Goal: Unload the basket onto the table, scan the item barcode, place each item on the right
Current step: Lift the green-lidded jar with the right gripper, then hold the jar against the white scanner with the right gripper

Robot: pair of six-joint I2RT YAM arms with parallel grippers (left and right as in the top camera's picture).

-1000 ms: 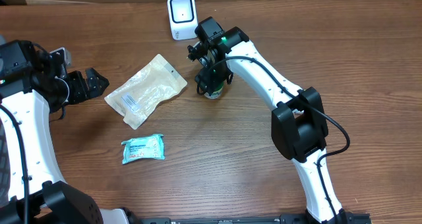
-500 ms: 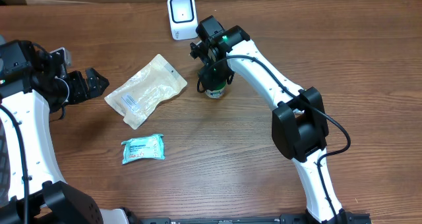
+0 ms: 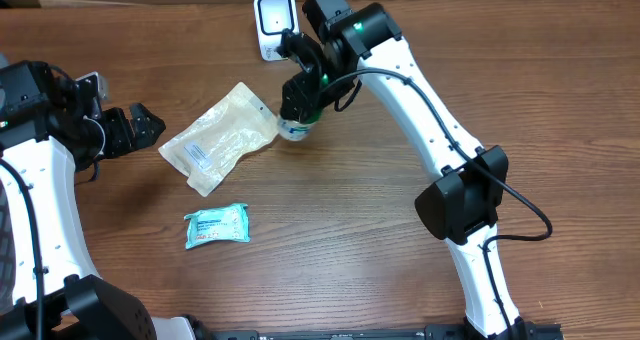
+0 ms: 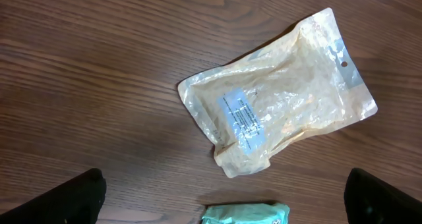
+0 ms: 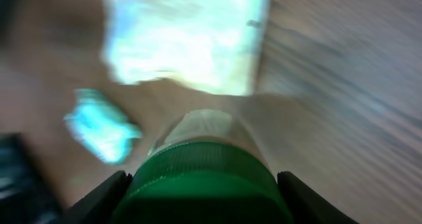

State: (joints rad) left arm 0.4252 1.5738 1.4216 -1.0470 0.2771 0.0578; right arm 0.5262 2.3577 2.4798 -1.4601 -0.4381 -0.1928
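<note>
A small clear bottle (image 3: 293, 130) with a green cap (image 5: 206, 178) hangs off the table, and my right gripper (image 3: 303, 92) is shut on its cap. It hangs just right of the tan pouch (image 3: 222, 137) and in front of the white barcode scanner (image 3: 274, 24). In the right wrist view both fingers (image 5: 100, 196) press against the cap's sides, and the view is blurred. No barcode shows on the bottle. My left gripper (image 3: 143, 126) stands open at the left, empty, its fingertips (image 4: 89, 188) wide apart above the wood.
The tan pouch (image 4: 277, 115) carries a white label. A teal packet (image 3: 216, 225) lies nearer the front; its top edge shows as the teal packet (image 4: 245, 215) in the left wrist view. The right arm (image 3: 430, 110) reaches across the table's right half.
My right gripper closed on the bottle's cap, lifted it and carried it left toward the pouch and scanner. The left arm has not moved.
</note>
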